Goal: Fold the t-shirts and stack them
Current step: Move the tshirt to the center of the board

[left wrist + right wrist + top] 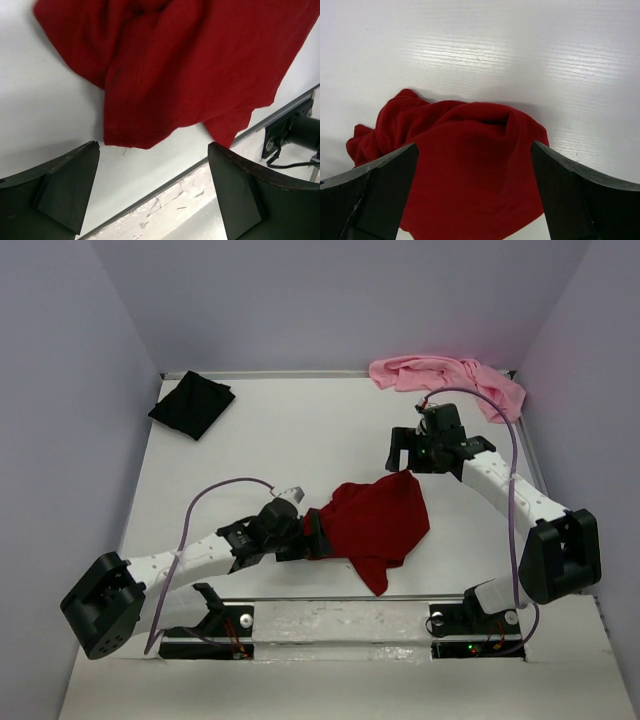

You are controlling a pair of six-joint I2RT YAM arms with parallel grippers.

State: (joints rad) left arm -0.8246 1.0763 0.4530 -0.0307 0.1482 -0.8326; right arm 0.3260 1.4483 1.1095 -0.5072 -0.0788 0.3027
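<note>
1. Your dark red t-shirt (pixel 378 523) lies crumpled on the near middle of the table (pixel 300 430), with one tail reaching toward the near rail (pixel 340 618). It is not yet spread out, so I judge flattening to be the step in hand.
2. Your left gripper (pixel 318 536) sits at the shirt's left edge, jaws spread wide with nothing between them. Its wrist view shows the hem just beyond the fingertips (pixel 65 185).
3. Your right gripper (pixel 403 453) hovers at the shirt's far right corner, jaws equally spread and empty. Cloth shows between them in its wrist view, but I cannot tell that either finger touches it.
4. Take one layer only on each side. Pinch a hem or shoulder seam, not a bunched fold, then draw the two grippers apart to pull the cloth flat.
5. Keep the tail off the near rail, where it could snag or slip over.
6. The black t-shirt (pixel 192 405) looks folded flat at the far left. The pink t-shirt (pixel 447 382) lies heaped in the far right corner. Both are well apart from the red one.
7. The table is white and smooth, so cloth should slide easily. Pale walls (pixel 80 390) close in on the left, right and far sides.
</note>
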